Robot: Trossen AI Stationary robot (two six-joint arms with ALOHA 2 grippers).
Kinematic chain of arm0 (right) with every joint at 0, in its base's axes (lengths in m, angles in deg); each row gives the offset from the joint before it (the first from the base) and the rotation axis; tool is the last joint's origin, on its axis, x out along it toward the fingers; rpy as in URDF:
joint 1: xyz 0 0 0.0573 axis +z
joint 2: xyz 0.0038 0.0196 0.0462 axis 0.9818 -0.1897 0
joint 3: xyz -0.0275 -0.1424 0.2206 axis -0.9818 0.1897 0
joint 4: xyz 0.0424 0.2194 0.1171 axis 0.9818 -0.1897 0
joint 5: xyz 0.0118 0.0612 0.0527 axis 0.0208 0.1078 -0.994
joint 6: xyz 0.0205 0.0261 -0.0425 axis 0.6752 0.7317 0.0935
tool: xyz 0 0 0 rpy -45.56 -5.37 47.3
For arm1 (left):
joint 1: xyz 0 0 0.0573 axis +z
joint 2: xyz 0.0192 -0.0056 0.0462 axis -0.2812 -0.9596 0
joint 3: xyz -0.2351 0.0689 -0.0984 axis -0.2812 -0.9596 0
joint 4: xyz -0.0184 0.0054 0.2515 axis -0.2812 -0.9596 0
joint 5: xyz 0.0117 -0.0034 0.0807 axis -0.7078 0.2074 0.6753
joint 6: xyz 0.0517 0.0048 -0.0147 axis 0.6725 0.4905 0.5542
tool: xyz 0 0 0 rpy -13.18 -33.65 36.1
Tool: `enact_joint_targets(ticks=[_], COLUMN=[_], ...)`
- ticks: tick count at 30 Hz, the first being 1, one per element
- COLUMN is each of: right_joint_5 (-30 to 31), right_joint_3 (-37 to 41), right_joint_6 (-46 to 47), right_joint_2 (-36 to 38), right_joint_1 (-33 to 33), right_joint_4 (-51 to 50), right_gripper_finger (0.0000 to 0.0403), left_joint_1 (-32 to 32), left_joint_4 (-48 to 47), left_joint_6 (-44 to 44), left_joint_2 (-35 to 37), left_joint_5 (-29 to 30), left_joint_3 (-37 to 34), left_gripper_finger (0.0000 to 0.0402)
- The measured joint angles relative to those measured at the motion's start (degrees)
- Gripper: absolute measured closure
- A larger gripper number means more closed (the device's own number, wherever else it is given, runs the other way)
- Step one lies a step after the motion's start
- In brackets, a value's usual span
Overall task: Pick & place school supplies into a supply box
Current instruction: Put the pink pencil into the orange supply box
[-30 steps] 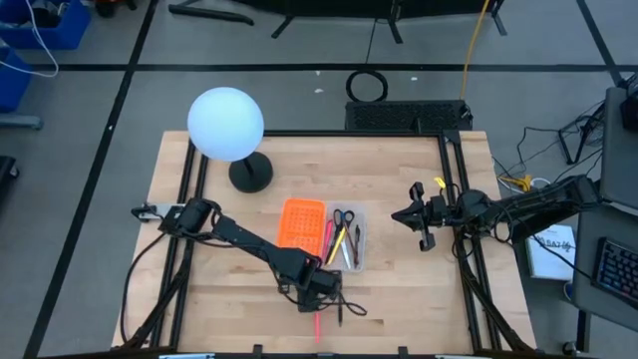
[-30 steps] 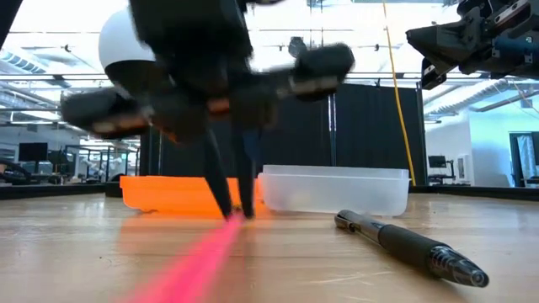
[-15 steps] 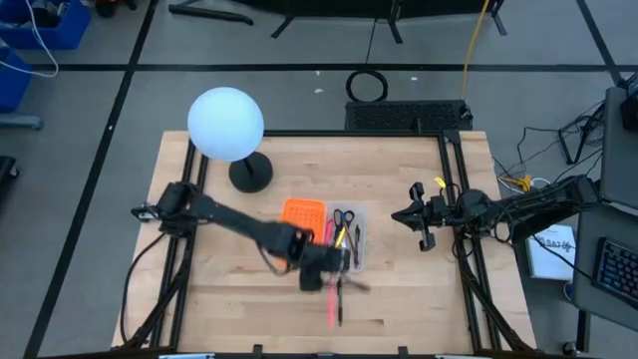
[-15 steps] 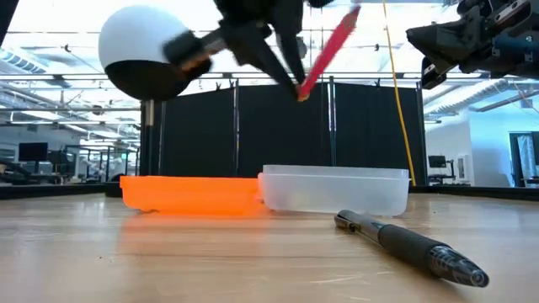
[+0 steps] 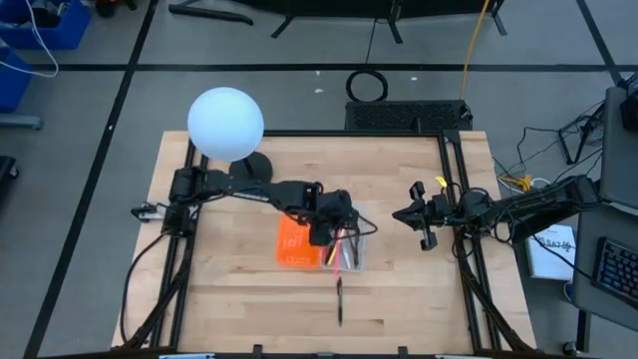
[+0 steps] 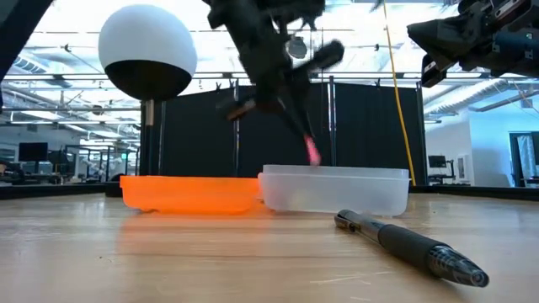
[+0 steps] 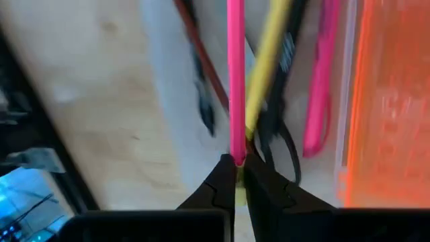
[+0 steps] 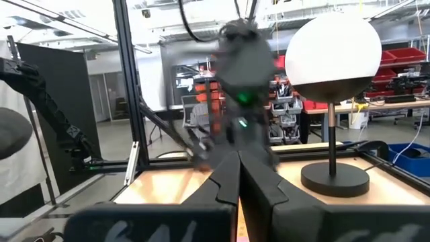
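My left gripper pinching pink pen over supply box clear half; right gripper fingers together, idle at 3 o'clock; black pen on table at 6.

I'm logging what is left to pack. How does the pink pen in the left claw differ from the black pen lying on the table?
The pink pen is pinched in the left claw above the supply box's clear tray; the black pen lies loose on the table, outside the box. The pink one is slim and plain, while the black one is thicker with a ribbed grip. Both are long, thin writing tools.
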Motion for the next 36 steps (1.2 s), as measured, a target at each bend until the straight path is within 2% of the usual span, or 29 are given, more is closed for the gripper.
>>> enact_joint_targets(ticks=[7,17,24,36], right_joint_5=[0.0,0.0,0.0,0.0], right_joint_3=[0.0,0.0,0.0,0.0], right_joint_6=[0.8,4.5,5.1,4.5], right_joint_2=[-0.1,-0.9,-1.8,-2.0], right_joint_1=[0.0,0.0,0.0,0.0], right_joint_4=[-0.4,-5.7,-5.0,-3.5], right_gripper_finger=[0.0403,0.0403,0.0403,0.0403], left_joint_1=[3.8,6.3,6.3,4.7], left_joint_4=[0.2,-0.9,0.5,0.4], left_joint_6=[6.6,6.4,6.9,6.6], left_joint_2=[-2.1,-4.2,-7.7,-7.0], left_joint_5=[0.1,-5.1,-4.2,-0.3], left_joint_3=[0.0,0.0,0.0,0.0], left_gripper_finger=[0.0392,0.0394,0.0396,0.0305])
